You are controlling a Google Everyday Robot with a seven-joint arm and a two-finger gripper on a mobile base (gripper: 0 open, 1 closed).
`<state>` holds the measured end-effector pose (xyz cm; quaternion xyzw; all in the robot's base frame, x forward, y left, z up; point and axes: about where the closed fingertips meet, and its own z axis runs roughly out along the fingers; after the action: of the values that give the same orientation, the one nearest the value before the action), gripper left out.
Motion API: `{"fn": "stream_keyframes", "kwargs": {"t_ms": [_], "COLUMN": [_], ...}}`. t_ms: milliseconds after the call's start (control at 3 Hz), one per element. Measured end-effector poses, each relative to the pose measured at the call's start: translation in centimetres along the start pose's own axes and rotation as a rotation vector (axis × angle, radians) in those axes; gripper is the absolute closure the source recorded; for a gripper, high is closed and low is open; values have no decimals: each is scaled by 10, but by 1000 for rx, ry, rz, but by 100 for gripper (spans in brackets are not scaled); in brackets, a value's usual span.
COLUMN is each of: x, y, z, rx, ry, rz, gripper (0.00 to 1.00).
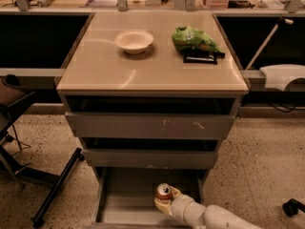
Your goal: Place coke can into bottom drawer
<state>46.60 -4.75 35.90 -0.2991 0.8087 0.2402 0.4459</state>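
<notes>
Red-orange coke can [164, 192] was upright in the shallow grey metal bottom drawer [125, 195], toward its 3 o'clock side. Pale gripper [166, 202] at the drawer's 5 o'clock had its fingers [174, 193] closed around it.

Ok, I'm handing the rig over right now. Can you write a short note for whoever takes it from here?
Gripper: shut on the coke can, low in front of the cabinet, inside the open bottom drawer, right of its middle.
Can: upright in the grip; I cannot tell whether it touches the drawer floor.
Done: drawer pulled out, can picked up and brought into it.
Left: set the can down on the drawer floor, open the gripper, pull the arm out.
The bowl and chip bag sit on top of the cabinet, not part of the job.
</notes>
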Motion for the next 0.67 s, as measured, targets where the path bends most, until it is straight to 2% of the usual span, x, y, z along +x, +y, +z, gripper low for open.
{"fn": "stream_keyframes", "kwargs": {"t_ms": [333,667], "x": [10,15], "y": [1,-12], "z": [5,18], "rx": [16,20], "ry": [7,-5], "rz": [22,36], "gripper": [100,100]}}
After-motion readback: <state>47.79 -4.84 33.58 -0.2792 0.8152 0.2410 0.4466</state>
